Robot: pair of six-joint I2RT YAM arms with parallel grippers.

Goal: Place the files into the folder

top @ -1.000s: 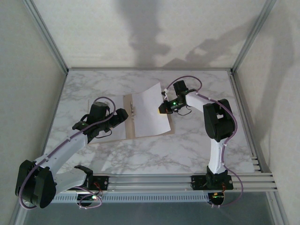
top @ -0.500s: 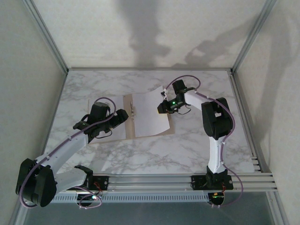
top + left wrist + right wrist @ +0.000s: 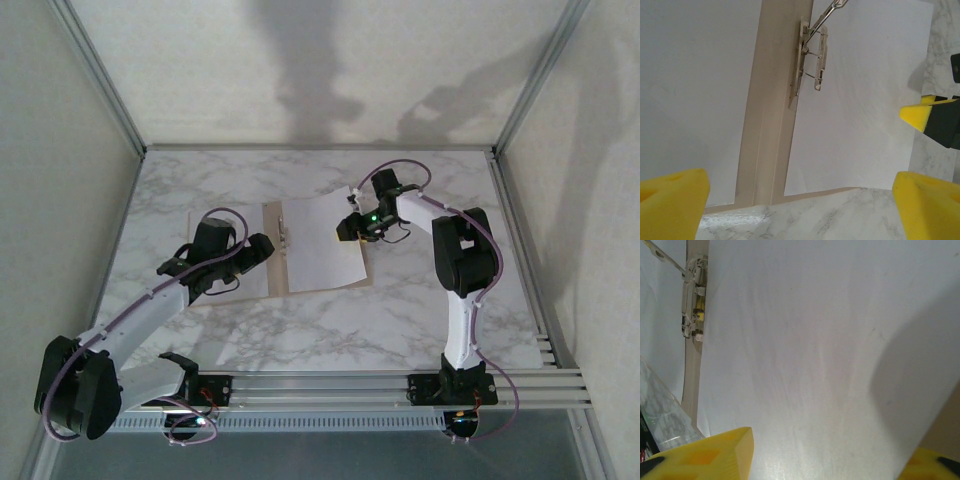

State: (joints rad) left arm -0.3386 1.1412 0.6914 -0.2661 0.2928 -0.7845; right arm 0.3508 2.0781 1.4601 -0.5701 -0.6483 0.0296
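Note:
The tan folder [image 3: 277, 250] lies open on the marble, its metal clip [image 3: 812, 55] at the centre crease. One of the files, a white sheet [image 3: 320, 243], lies on the right half, its far corner still raised. Another white sheet [image 3: 690, 100] covers the left half. My right gripper [image 3: 350, 226] hovers low over the right sheet's far right edge; its yellow pads [image 3: 705, 455] stand apart, open, with nothing held. My left gripper [image 3: 262, 250] is over the crease at the folder's near edge, its pads [image 3: 670, 200] wide open and empty.
Marble table [image 3: 330, 320] runs in front of the folder. Metal frame posts [image 3: 520, 90] and walls close in the sides and back. A rail [image 3: 330, 385] with the arm bases runs along the near edge.
My right gripper has opened and let go of the white sheet. The sheet's far corner is still raised. The left arm has not moved.

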